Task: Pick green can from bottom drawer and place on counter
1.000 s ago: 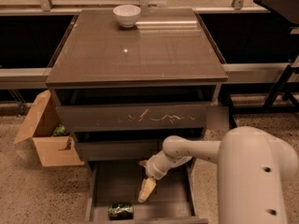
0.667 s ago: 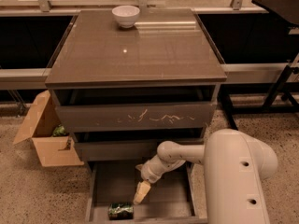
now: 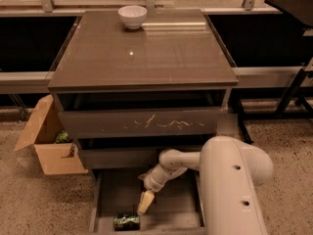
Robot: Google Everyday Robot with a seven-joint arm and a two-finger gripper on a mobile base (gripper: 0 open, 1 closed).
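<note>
The bottom drawer (image 3: 115,192) stands pulled open so the arm can reach in from above. There's the green can (image 3: 126,222), lying on its side on the drawer floor by the front edge. The claw (image 3: 145,203) hangs pointing down just beside it, with the can at its 7 o'clock, not touching; it is wide open. The bench (image 3: 146,58) waits up at 12 o'clock. Compared with a second ago, the claw has drifted slightly toward 8 o'clock, closing on the can, which hasn't budged.
</note>
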